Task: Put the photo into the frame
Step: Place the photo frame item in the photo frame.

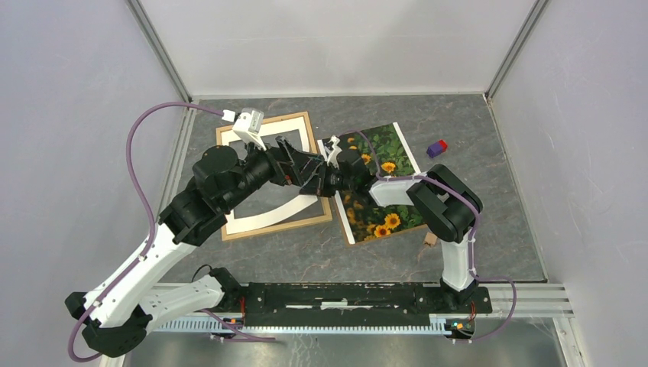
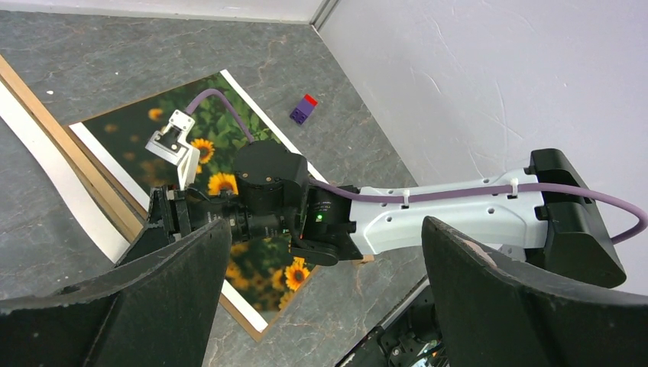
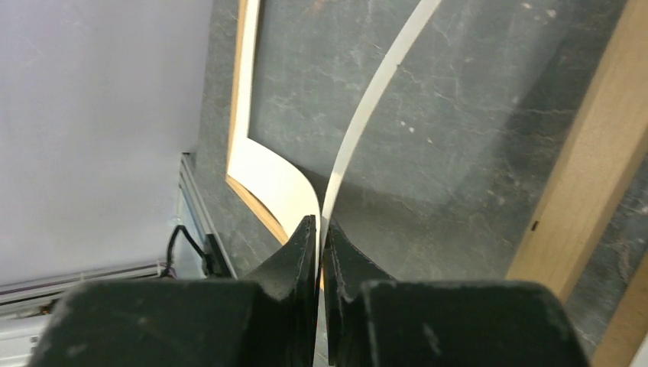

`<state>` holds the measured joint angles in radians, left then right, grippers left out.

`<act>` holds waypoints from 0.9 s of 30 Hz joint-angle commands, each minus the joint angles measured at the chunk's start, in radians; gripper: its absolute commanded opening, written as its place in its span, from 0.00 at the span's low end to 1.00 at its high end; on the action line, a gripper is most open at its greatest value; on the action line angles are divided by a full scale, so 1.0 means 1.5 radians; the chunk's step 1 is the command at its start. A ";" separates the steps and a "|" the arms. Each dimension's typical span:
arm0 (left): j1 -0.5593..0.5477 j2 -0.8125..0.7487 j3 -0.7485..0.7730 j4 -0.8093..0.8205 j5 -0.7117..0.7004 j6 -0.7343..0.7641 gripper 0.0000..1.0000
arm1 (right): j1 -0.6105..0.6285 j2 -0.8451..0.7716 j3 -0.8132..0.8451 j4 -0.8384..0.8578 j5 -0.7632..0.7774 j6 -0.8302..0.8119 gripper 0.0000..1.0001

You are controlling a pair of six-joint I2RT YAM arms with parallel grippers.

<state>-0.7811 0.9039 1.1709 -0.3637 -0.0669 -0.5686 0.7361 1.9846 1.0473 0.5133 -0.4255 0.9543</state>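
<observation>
Top external: photo lies flat on table, just right of frame. R gripper nearly closed, pinching edge of white mat, which bows up over frame. L gripper wide open, empty.

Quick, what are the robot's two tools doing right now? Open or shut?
Left tool: open, holding nothing.
Right tool: closed, pinching the white mat.

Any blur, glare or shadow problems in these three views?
Top external: even light, soft shadows, sharp throughout. Left wrist: the open jaws in the foreground are blurred, photo sharp. Right wrist: jaws soft-focus, the white mat they pinch is crisp; no strong glare.
</observation>
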 commanded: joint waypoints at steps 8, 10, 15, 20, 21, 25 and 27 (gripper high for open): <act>-0.003 0.001 -0.004 0.037 0.014 -0.012 1.00 | 0.005 -0.028 0.078 -0.231 0.070 -0.159 0.42; -0.003 0.002 -0.004 0.038 0.014 -0.012 1.00 | 0.005 -0.033 0.088 -0.264 0.079 -0.179 0.50; -0.002 0.004 -0.004 0.038 0.014 -0.011 1.00 | 0.006 -0.054 0.085 -0.318 0.093 -0.222 0.62; -0.003 0.009 -0.001 0.032 0.004 0.000 1.00 | 0.006 -0.098 0.067 -0.357 0.105 -0.274 0.70; -0.003 0.008 -0.002 0.030 0.000 0.003 1.00 | 0.006 -0.112 0.060 -0.365 0.110 -0.286 0.72; -0.003 0.005 -0.006 0.021 -0.017 0.014 1.00 | 0.006 -0.183 0.019 -0.385 0.133 -0.339 0.78; -0.003 0.002 -0.012 0.018 -0.024 0.017 1.00 | 0.005 -0.217 -0.001 -0.406 0.155 -0.363 0.80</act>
<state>-0.7811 0.9157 1.1633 -0.3592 -0.0616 -0.5674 0.7399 1.7828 1.0962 -0.0353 -0.2619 0.5201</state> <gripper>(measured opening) 0.996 0.780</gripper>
